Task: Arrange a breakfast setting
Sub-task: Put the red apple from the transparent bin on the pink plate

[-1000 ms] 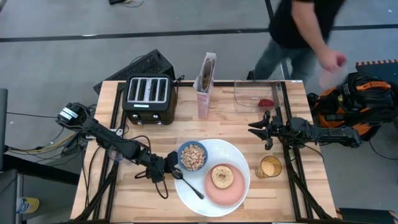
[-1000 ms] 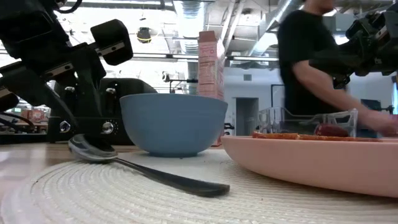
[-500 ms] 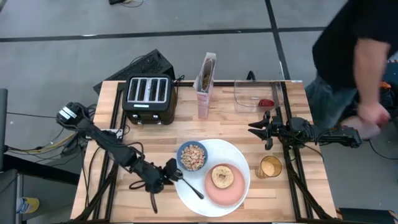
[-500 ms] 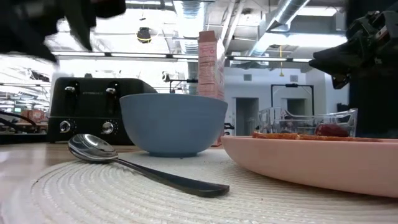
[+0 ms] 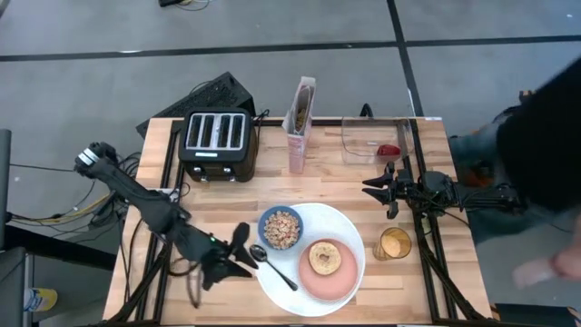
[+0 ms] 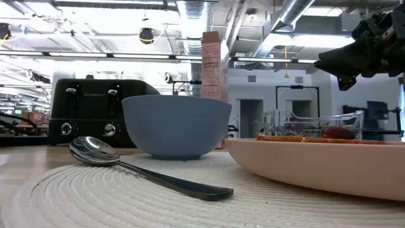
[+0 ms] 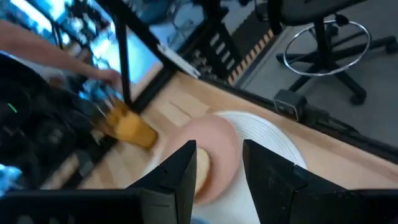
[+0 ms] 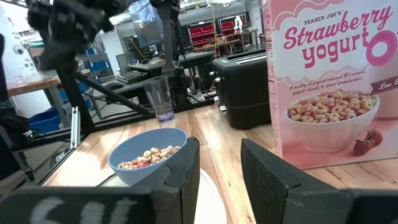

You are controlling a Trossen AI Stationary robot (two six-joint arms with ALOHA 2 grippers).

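Breakfast setting: gathered at the table's front middle on a large round white plate [image 5: 313,291], between the two arms.
Blue bowl [image 5: 280,228]: on the white plate's rear left, filled with cereal rings; seen side-on in the low view.
Pink plate [image 5: 327,272]: on the white plate's right half, carrying a toasted bagel half [image 5: 323,257].
Black spoon [image 5: 272,266]: on the white plate's left edge, bowl end toward the left arm, handle slanting to the front; touching no finger.
Glass [image 5: 393,243]: just right of the white plate, holding something orange.
Clear container [image 5: 374,138]: at the rear right, with a small red fruit [image 5: 388,150] inside.
Cereal box [image 5: 300,118]: upright at the rear middle, top open; pink, with a printed bowl of rings in the right wrist view.
Toaster [image 5: 216,142]: black, four slots, rear left corner.
Left gripper [image 5: 238,251]: raised just left of the white plate, near the spoon's bowl end; fingers [image 7: 178,176] a little apart, gripping nothing.
Right gripper [image 5: 381,191]: above the table's right side, well apart from the setting; fingers [image 8: 183,163] part open, empty.
Table [image 5: 227,200]: pale wooden boards on a dark frame.
Room: grey floor; a blurred person at the right edge; pipes and lights overhead in the low view.
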